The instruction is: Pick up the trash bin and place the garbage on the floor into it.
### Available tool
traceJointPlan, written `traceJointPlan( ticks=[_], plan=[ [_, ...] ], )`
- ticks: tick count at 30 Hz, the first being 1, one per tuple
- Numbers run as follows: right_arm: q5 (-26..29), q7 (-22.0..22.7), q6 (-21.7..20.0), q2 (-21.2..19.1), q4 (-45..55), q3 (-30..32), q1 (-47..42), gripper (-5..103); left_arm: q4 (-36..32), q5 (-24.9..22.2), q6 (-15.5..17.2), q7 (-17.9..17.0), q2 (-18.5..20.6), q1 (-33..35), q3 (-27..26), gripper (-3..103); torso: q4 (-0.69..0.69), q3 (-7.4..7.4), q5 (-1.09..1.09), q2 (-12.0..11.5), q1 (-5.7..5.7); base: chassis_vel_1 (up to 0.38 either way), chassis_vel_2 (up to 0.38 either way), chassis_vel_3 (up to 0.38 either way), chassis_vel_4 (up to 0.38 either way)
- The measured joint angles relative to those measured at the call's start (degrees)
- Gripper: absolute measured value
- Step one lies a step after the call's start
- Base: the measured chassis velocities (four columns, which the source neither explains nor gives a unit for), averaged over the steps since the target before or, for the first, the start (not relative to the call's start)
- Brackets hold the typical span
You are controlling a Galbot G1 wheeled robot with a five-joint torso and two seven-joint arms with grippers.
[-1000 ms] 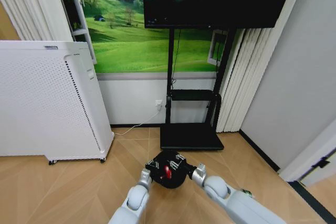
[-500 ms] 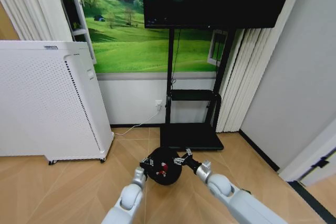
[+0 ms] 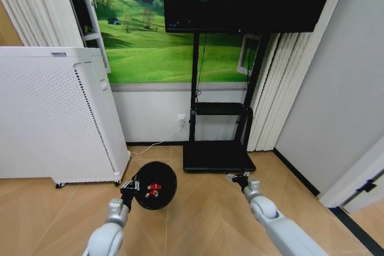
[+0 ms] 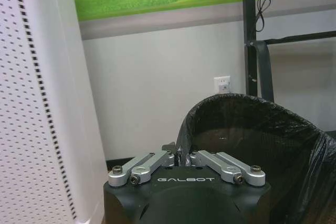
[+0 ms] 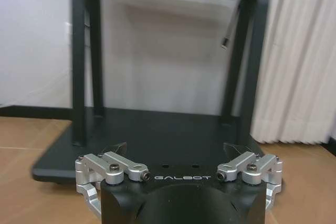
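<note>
The trash bin (image 3: 157, 184), a small black round basket with a dark liner, hangs above the wood floor left of centre. My left gripper (image 3: 129, 187) is shut on its near rim. In the left wrist view the left gripper (image 4: 178, 154) pinches that rim, with the bin (image 4: 257, 140) just beyond it. A red-and-white piece of garbage (image 3: 154, 187) lies inside the bin. My right gripper (image 3: 236, 177) is apart from the bin, to its right and near the stand's base. The right gripper (image 5: 176, 147) is open with nothing between its fingers.
A tall white perforated appliance (image 3: 54, 118) stands close on the left. A black TV stand with a flat base (image 3: 219, 157) and a shelf is straight ahead against the wall. White curtains (image 3: 282, 88) hang at the right. A cable runs from a wall socket (image 3: 181, 117).
My left arm has swung the bin left and away from the centre. The right gripper has drawn off to the right, away from the bin.
</note>
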Motion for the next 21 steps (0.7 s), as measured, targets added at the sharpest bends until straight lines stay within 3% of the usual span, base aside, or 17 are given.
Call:
traceJointPlan(
  ticks=[5,10,21],
  plan=[
    [-0.01,3.49,-1.13,1.56,0.4,3.86,-1.36,100,-1.82,0.14,-0.2,-0.14,-0.13,2.2,-1.75,6,0.01,0.0,0.01,0.0,0.0,0.0,0.0,0.0,0.0],
    [0.41,4.3,-1.99,0.71,1.76,6.99,-2.38,100,-1.83,0.16,-0.2,-0.31,0.14,1.97,-1.93,6,0.0,0.0,0.0,0.0,0.0,0.0,0.0,0.0,0.0],
    [1.84,1.58,-1.9,-1.54,3.58,9.63,-4.07,100,0.12,0.63,-0.79,-0.51,-0.77,1.28,-1.7,6,0.02,0.01,0.01,0.0,0.0,0.0,0.0,0.0,0.0]
  ],
)
